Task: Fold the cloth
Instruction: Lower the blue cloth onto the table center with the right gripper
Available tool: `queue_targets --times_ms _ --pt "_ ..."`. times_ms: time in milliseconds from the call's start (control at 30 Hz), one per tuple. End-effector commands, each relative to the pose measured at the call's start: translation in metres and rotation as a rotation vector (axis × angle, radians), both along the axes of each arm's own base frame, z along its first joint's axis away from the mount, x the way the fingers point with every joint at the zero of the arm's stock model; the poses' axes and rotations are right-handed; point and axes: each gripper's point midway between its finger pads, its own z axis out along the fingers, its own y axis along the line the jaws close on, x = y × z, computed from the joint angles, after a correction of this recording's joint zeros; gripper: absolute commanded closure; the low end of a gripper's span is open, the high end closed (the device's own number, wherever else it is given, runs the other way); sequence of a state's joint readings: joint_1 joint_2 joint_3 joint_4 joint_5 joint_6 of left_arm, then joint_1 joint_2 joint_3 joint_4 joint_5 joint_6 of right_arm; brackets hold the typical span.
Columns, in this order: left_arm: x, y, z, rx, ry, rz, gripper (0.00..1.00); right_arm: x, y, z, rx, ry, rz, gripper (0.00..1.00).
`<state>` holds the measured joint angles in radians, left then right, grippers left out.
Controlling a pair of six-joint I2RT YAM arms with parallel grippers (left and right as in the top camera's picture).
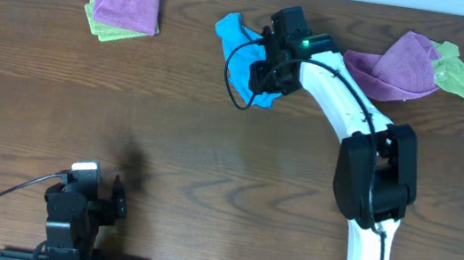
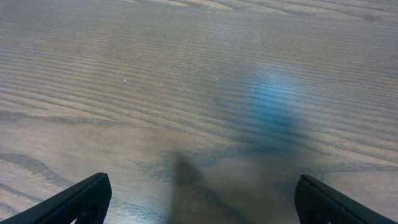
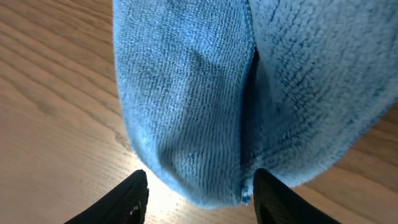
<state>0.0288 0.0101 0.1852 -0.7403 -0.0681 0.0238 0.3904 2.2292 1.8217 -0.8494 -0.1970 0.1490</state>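
Note:
The sky-blue cloth (image 1: 231, 33) lies crumpled at the back middle of the table. It fills the right wrist view (image 3: 249, 81) as a bunched fold. My right gripper (image 1: 266, 73) is over the cloth's near right part. Its fingers (image 3: 199, 198) are open and straddle the lower edge of the fold, not closed on it. My left gripper (image 1: 120, 199) is at the front left, far from the cloth. It is open and empty over bare wood (image 2: 202, 202).
A folded purple cloth on a light-green one (image 1: 127, 7) sits at the back left. A loose purple cloth (image 1: 402, 67) with a light-green one (image 1: 456, 77) lies at the back right, close to the right arm.

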Motion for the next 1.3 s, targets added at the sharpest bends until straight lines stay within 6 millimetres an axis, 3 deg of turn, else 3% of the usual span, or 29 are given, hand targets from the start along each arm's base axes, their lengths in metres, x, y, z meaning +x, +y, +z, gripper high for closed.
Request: queue_targets --times_ms 0,167,333,567,933,967,1133,1267 --pt "-0.003 0.002 -0.009 0.015 0.026 0.007 0.05 -0.005 0.002 -0.023 0.001 0.053 -0.007 0.50" --pt "-0.003 0.002 -0.009 0.015 0.026 0.007 0.05 -0.004 0.009 -0.023 0.019 0.044 0.003 0.69" --pt "-0.003 0.002 -0.009 0.015 0.026 0.007 0.05 -0.012 0.023 -0.019 0.081 0.073 0.034 0.99" --pt "-0.003 0.002 -0.009 0.015 0.026 0.007 0.05 -0.039 0.072 0.011 0.206 0.089 0.147 0.99" --pt "-0.003 0.002 -0.009 0.015 0.026 0.007 0.05 -0.105 0.168 0.022 0.248 0.053 0.382 0.98" --pt "-0.003 0.002 -0.009 0.015 0.026 0.007 0.05 -0.110 0.174 0.023 0.250 0.052 0.398 0.97" --pt "-0.003 0.002 -0.009 0.014 0.025 0.006 0.05 -0.134 0.194 0.025 0.274 0.071 0.459 0.70" --pt "0.000 -0.002 -0.007 -0.025 0.007 0.009 0.05 -0.141 0.203 0.038 0.339 0.093 0.481 0.34"
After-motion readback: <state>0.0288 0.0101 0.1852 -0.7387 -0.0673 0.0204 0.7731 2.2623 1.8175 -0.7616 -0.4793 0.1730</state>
